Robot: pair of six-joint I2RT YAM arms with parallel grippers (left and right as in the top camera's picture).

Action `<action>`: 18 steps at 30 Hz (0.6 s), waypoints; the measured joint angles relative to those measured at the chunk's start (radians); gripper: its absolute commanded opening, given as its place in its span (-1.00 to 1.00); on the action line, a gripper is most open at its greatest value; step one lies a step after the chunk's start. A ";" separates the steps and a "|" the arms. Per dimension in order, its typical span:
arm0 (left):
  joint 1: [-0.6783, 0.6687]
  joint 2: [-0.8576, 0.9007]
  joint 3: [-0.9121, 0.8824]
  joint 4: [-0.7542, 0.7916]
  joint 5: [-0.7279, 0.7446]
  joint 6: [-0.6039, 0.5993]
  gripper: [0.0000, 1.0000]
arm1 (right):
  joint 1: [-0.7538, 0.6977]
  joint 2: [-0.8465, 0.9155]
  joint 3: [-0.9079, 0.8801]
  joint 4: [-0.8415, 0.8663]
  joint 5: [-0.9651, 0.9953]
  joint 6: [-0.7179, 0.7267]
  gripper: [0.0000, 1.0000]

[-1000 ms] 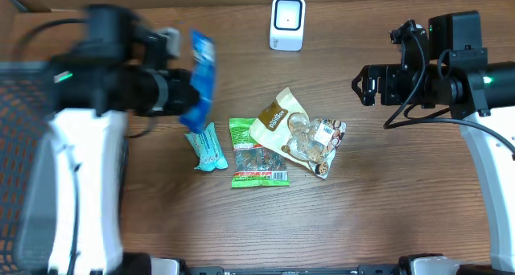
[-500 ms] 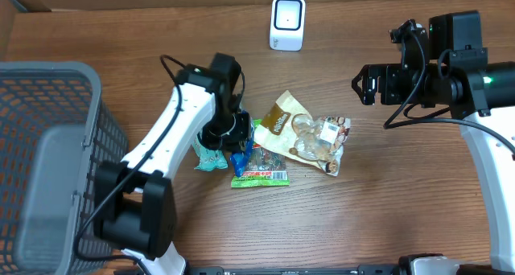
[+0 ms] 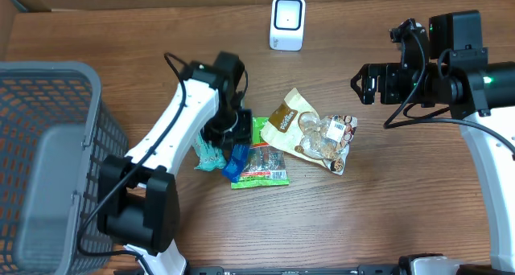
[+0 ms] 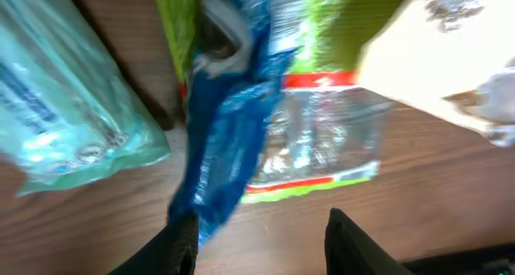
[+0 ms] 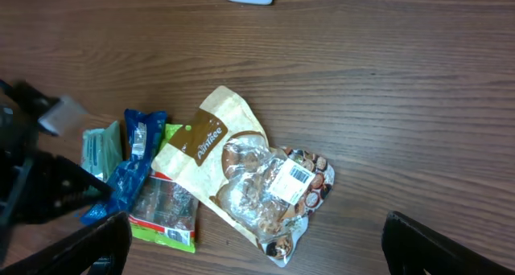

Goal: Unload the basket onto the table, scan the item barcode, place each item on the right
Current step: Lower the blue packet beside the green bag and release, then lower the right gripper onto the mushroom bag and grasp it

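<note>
- Your left end effector (image 4: 261, 227) has dropped the blue packet (image 4: 229, 146) mid-worktop (image 3: 386, 194); its fingers are parted, released.
- Your right end effector (image 3: 360, 88) gapes empty.
- The packet was probably scanned; pick the next one.

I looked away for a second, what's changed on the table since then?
The left gripper brought the blue packet down onto the green packet's edge and let go. The cookie bag slid slightly right. The right gripper, scanner and teal packet stayed put.

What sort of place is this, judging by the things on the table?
Probably a mock shop checkout: a white scanner at the table's far edge, snack packets in the middle, a mesh basket on the left.
</note>
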 measured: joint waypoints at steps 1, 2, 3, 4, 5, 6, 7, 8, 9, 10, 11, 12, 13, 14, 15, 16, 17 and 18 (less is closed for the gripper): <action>0.000 0.000 0.046 -0.022 -0.001 0.006 -0.09 | 0.000 0.000 0.000 -0.001 -0.001 0.000 1.00; 0.000 0.000 0.089 -0.041 -0.004 0.016 -0.06 | 0.000 0.000 0.000 -0.001 -0.002 0.001 1.00; 0.000 0.000 0.134 -0.058 -0.007 0.024 0.01 | 0.000 0.000 0.000 0.000 -0.003 0.005 1.00; 0.000 0.000 0.188 -0.076 -0.009 0.035 0.11 | 0.000 0.000 0.000 0.000 -0.003 0.013 1.00; 0.000 0.000 0.236 -0.090 -0.011 0.048 0.21 | 0.000 0.000 0.000 -0.002 -0.003 0.019 1.00; 0.000 0.000 0.284 -0.100 -0.013 0.061 0.31 | 0.000 0.001 0.000 -0.002 -0.003 0.026 1.00; 0.000 0.000 0.330 -0.105 -0.014 0.076 0.36 | 0.000 0.002 0.000 -0.006 -0.003 0.035 1.00; 0.000 0.000 0.368 -0.105 -0.014 0.085 0.41 | 0.000 0.005 0.000 -0.010 -0.004 0.041 1.00; 0.000 0.000 0.405 -0.102 -0.015 0.099 0.47 | 0.000 0.011 0.000 -0.018 -0.004 0.050 1.00; 0.000 0.000 0.426 -0.097 -0.014 0.107 0.49 | 0.000 0.020 0.001 -0.027 -0.003 0.055 1.00; 0.000 0.000 0.438 -0.090 -0.012 0.112 0.49 | 0.000 0.033 0.002 -0.040 -0.004 0.061 1.00; 0.000 0.000 0.446 -0.077 -0.008 0.115 0.50 | 0.000 0.051 0.002 -0.054 -0.004 0.070 0.99; 0.000 0.000 0.446 -0.065 -0.002 0.119 0.50 | 0.000 0.068 0.003 -0.065 -0.004 0.078 0.93; 0.000 0.000 0.446 -0.059 0.002 0.124 0.50 | 0.000 0.095 0.003 -0.077 -0.004 0.086 0.84; 0.000 0.000 0.446 -0.053 0.004 0.128 0.50 | 0.000 0.119 0.003 -0.087 -0.004 0.095 0.75; 0.000 0.000 0.446 -0.048 0.006 0.130 0.50 | 0.000 0.150 0.003 -0.098 -0.006 0.100 0.60; 0.000 0.000 0.446 -0.045 0.008 0.130 0.49 | 0.000 0.177 0.003 -0.107 -0.014 0.106 0.53; 0.000 0.001 0.446 -0.043 0.009 0.130 0.49 | 0.000 0.209 0.003 -0.113 -0.027 0.111 0.46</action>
